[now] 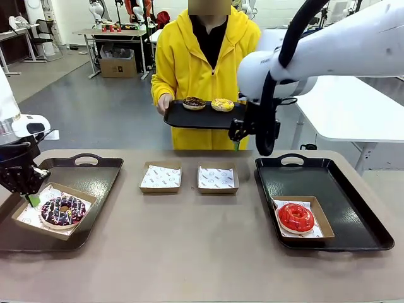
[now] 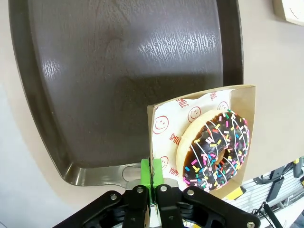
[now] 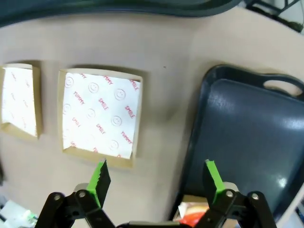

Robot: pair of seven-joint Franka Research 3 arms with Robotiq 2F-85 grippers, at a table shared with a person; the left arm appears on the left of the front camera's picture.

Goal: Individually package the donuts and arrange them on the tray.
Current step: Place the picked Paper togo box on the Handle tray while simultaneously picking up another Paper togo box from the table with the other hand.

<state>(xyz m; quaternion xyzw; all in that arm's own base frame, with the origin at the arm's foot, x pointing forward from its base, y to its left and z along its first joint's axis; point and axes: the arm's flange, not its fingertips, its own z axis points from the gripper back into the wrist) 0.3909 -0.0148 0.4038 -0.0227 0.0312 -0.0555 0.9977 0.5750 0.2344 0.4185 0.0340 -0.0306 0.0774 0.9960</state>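
A chocolate donut with coloured sprinkles [image 1: 63, 210] [image 2: 216, 145] lies in a paper-lined cardboard box [image 1: 86, 197] [image 2: 240, 95] held above the left tray [image 1: 95, 177] [image 2: 118, 71]. My left gripper [image 1: 30, 198] [image 2: 152, 170] is shut on that box's edge. The glossy red donut [image 1: 295, 217] [image 3: 194, 219] rests in a box on the right tray [image 1: 341, 189] [image 3: 251, 137]. A person holds a third black tray [image 1: 202, 118] bearing a dark chocolate donut [image 1: 194, 102] and a yellow donut [image 1: 222, 104]. My right gripper [image 1: 237, 142] [image 3: 156, 179] hangs open high above the table, in front of the person's tray.
Two paper-lined boxes [image 1: 160, 177] [image 1: 216, 178] with nothing in them sit side by side at the table's middle; the right wrist view looks down on them [image 3: 102, 114] [image 3: 19, 99]. The person in a yellow coat [image 1: 189, 57] stands at the far side.
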